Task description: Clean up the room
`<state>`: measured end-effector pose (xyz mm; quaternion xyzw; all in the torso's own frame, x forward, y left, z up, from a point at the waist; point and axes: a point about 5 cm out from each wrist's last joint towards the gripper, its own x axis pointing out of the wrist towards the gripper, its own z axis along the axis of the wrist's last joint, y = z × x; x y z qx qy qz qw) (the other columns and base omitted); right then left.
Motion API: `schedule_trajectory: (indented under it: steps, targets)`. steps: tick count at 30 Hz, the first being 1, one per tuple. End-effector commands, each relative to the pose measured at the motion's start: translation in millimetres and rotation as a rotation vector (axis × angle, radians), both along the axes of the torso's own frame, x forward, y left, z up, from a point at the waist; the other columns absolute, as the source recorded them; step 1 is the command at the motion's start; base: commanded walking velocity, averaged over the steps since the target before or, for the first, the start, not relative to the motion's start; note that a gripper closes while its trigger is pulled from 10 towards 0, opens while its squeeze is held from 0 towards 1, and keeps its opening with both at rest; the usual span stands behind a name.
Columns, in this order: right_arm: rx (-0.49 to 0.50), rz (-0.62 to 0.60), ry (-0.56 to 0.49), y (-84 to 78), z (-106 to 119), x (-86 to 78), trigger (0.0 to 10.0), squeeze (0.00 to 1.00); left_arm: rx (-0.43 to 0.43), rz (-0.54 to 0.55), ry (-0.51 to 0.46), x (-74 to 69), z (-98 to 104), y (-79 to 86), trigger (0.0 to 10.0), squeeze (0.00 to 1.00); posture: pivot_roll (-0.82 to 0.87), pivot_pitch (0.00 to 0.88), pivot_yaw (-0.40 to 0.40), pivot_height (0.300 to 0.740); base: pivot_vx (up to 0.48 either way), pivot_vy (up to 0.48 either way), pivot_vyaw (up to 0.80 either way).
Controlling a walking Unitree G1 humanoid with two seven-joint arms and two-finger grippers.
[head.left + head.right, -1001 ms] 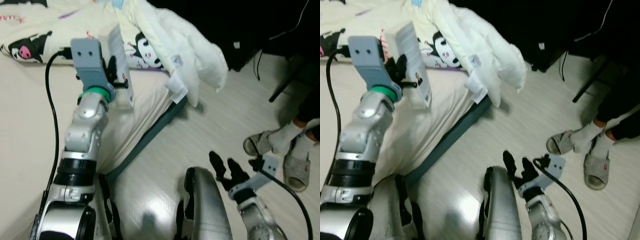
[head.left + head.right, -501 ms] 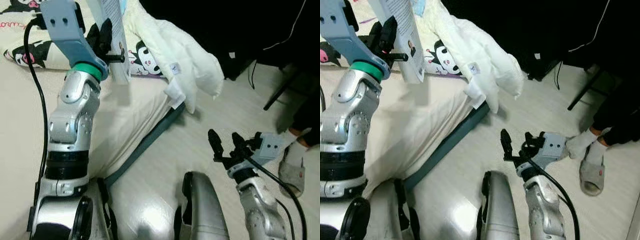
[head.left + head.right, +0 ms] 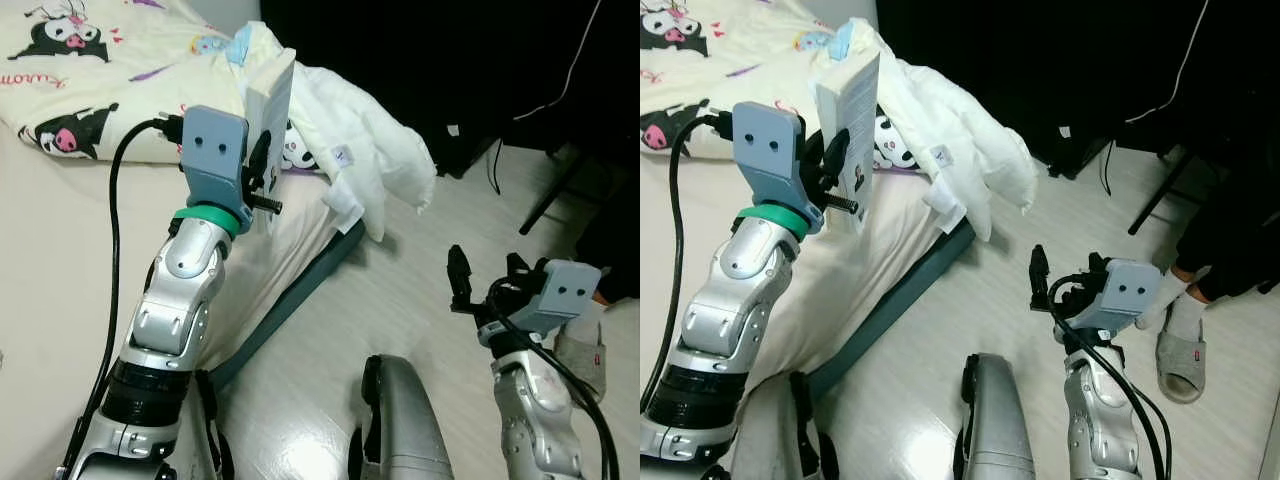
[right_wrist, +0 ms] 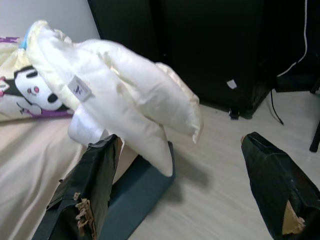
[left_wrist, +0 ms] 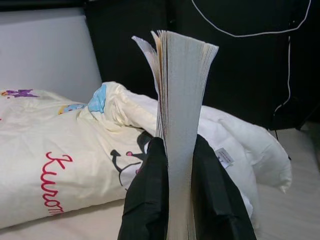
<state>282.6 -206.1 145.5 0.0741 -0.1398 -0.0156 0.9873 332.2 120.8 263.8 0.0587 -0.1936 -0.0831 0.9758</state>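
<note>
two grippers: your left gripper [image 5: 181, 200] is clamping the book [image 5: 181, 105] upright above the bed [image 3: 50, 260], your right gripper [image 4: 187, 187] is hanging wide open.

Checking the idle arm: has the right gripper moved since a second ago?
Yes. The right gripper has risen from beside the robot's knee toward the comforter, fingers open.

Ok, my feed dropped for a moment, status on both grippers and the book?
Left gripper shut on book, held upright over the bed. Right gripper open, empty, above the floor. Quilt hangs off the bed corner; a person's slippered foot nearby.
</note>
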Motion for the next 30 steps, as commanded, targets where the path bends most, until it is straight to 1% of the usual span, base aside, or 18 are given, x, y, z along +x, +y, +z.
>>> schedule_trajectory:
  steps: [1, 8, 11, 23, 30]
  targets:
    - [-0.023, -0.015, -0.018, -1.2, 3, -1.0, 10.0, 0.00, 0.022, -0.014, -0.013, -1.0, -3, -0.7, 10.0, 0.00, -0.06, 0.123, 0.038, 0.606, 0.000, 0.000, 0.00]
    - [-0.030, -0.021, -0.026, -0.2, 3, 0.7, 10.0, 0.00, 0.057, -0.004, 0.032, 2.0, -14, -0.8, 10.0, 0.00, -0.06, 0.118, 0.035, 0.631, 0.000, 0.000, 0.00]
    - [-0.030, -0.021, -0.025, -0.8, 3, 1.0, 10.0, 0.00, 0.039, -0.011, 0.063, 3.1, -18, -1.1, 10.0, 0.00, -0.06, 0.118, 0.035, 0.641, 0.000, 0.000, 0.00]
    - [-0.026, -0.028, -0.020, -3.9, 2, 2.2, 10.0, 0.00, 0.033, -0.012, 0.075, 5.9, -20, -0.6, 10.0, 0.00, -0.05, 0.112, 0.031, 0.666, 0.000, 0.000, 0.00]
    - [-0.028, -0.035, -0.026, -5.3, 3, 3.1, 10.0, 0.00, 0.015, -0.015, 0.112, 9.7, -28, -1.5, 10.0, 0.00, -0.06, 0.108, 0.035, 0.686, 0.000, 0.000, 0.00]
